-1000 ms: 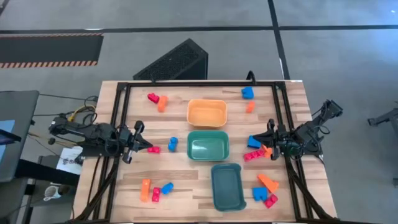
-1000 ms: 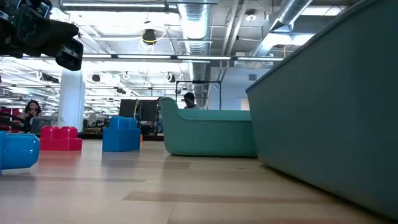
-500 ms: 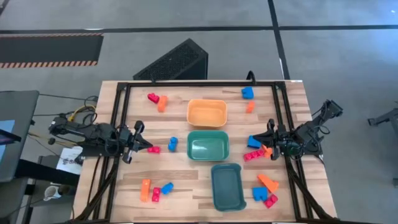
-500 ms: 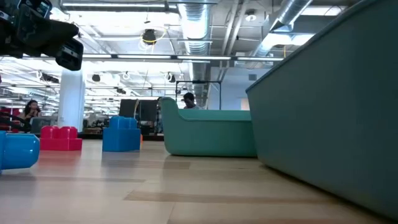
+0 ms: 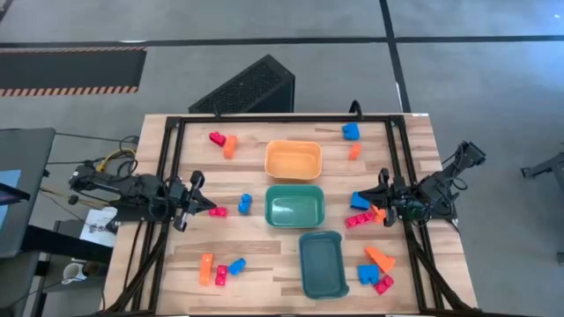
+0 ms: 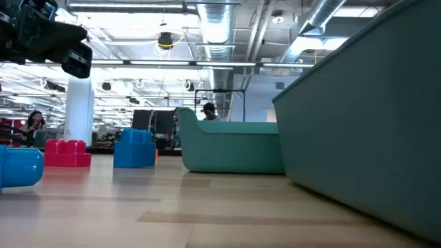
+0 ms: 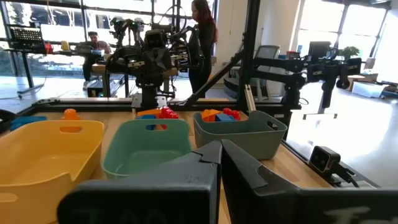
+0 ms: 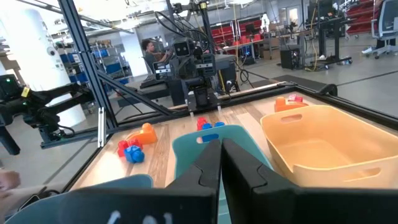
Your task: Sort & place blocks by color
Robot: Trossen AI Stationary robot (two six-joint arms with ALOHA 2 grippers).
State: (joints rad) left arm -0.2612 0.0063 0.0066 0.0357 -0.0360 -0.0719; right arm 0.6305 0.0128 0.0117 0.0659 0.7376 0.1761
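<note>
Currently no sorting is done: blocks [image 5: 218, 210] lie scattered on the bench [image 5: 256, 251]. My left jaws [image 5: 204, 206], shut and empty, hover well above a red one; right jaws [image 5: 377, 208], nearly shut, empty. Next: open, grasp.

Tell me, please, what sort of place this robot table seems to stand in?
Probably an open-plan robotics lab or workshop: exposed ducts run along the ceiling, other robot rigs stand beyond the wooden table, and a person at a desk sits nearby.
</note>
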